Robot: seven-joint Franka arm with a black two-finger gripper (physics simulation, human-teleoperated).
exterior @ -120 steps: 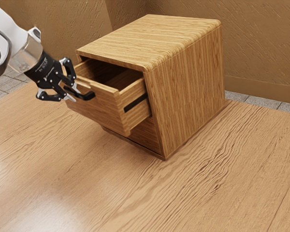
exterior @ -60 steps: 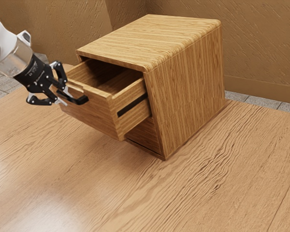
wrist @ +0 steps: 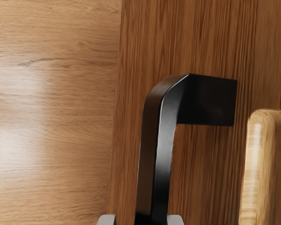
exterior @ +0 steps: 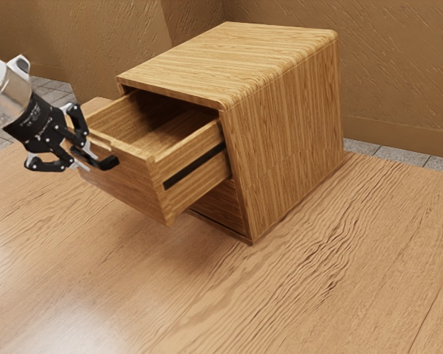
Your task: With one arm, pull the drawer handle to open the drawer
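A: Well, gripper (exterior: 87,150) clamped on the handle (exterior: 107,161), at 9 o'clock of the drawer (exterior: 159,158) (well out of the cabinet (exterior: 280,110)).
B: Overpull and it may come right out; a skewed tug could break the grip.

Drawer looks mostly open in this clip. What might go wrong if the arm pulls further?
1. The drawer hangs far out of the cabinet; more pulling might drag it off its runners or tip the cabinet forward.
2. The gripper clamps only the thin black drawer handle; a pull off the drawer's line might let the handle slip free.
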